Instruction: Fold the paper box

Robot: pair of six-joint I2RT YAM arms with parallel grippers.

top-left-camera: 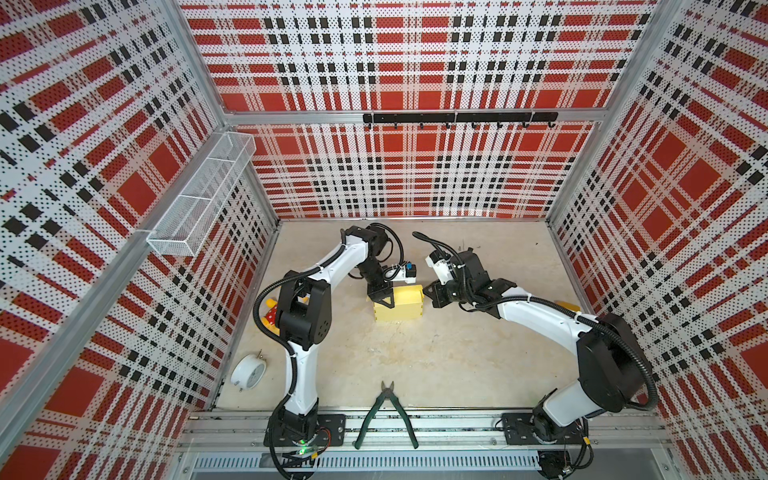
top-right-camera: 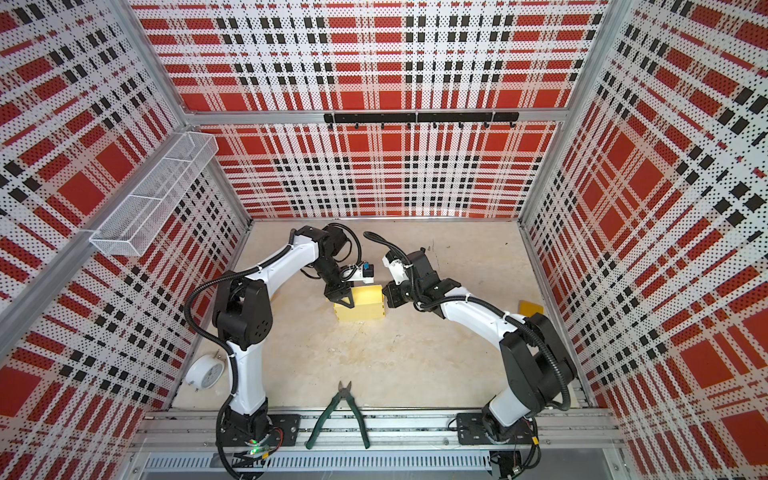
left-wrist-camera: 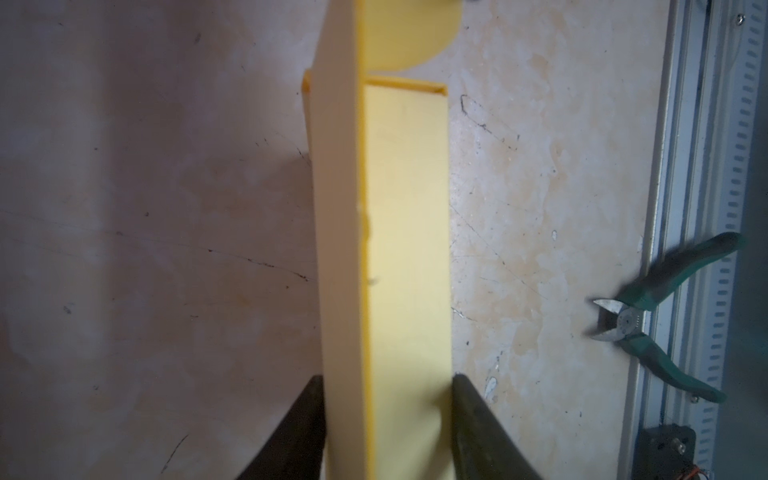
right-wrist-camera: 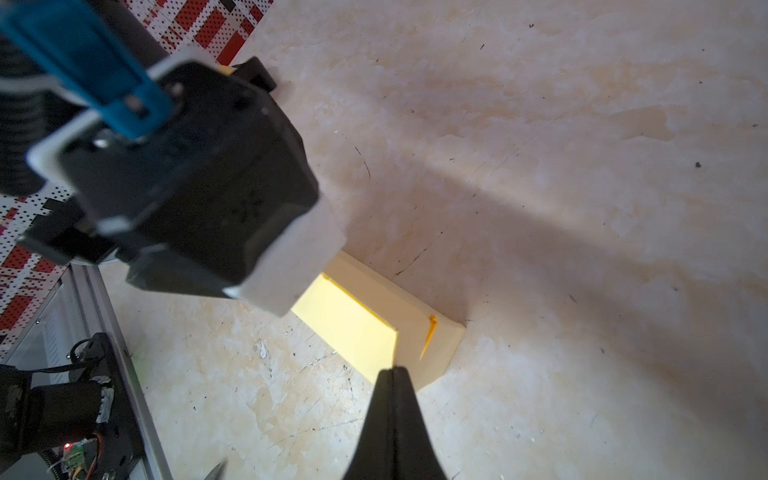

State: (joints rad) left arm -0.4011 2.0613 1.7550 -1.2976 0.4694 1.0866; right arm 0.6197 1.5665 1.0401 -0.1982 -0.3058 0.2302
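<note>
Paper box (top-left-camera: 401, 307), long axis side to side, gripped by left fingers (left-wrist-camera: 299, 436); right fingers (right-wrist-camera: 395, 415) clenched empty.

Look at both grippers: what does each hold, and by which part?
The left gripper clamps the paper box across its width at one end. The right gripper is shut on nothing, beside the other end.

Both top views looked steeply down from high above onto the whole mottled beige counter (top-left-camera: 415, 353). Each wrist camera sat close over the pale yellow cardboard box (left-wrist-camera: 407, 232), which all four views shared.
</note>
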